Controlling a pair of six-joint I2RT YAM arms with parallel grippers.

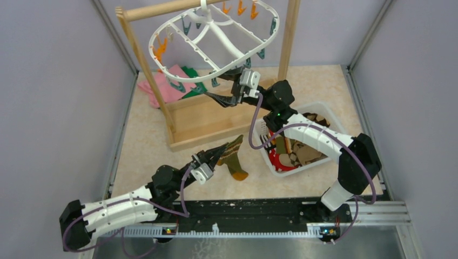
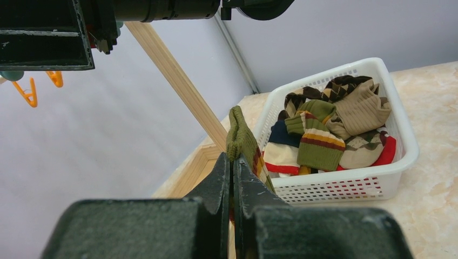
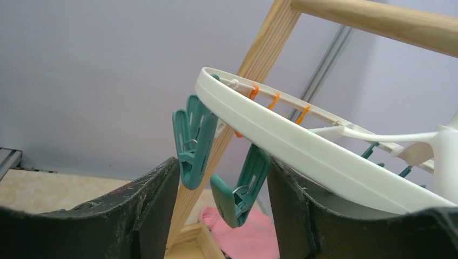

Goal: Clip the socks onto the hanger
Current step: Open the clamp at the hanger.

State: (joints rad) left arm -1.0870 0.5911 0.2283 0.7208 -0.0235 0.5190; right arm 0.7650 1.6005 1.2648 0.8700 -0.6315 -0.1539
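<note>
1. Socks (image 2: 324, 129) lay heaped in the white slotted basket (image 2: 335, 189) on the right side of the table (image 1: 143, 145), and one olive-brown striped sock (image 2: 241, 137) was outside it.
2. That sock was pinched between the closed fingers of the left gripper (image 2: 232, 162). It stood up past the fingertips in the wrist view. From above, it drooped toward the tabletop just left of the basket.
3. At the far end, the hanger (image 3: 291, 143) hung tilted from the top pole of the wooden rack (image 1: 210, 116), with teal and orange clips dangling from its rim.
4. Under the hanger's near rim, the right gripper (image 3: 221, 164) had its jaws apart, one finger on each side of a teal clip (image 3: 240, 194), not closed on it. A second teal clip (image 3: 194, 140) hung just beside it.
5. Beneath the hanger, a pink cloth (image 1: 167, 81) and a green cloth (image 1: 192, 75) lay flat behind the rack's base.
</note>
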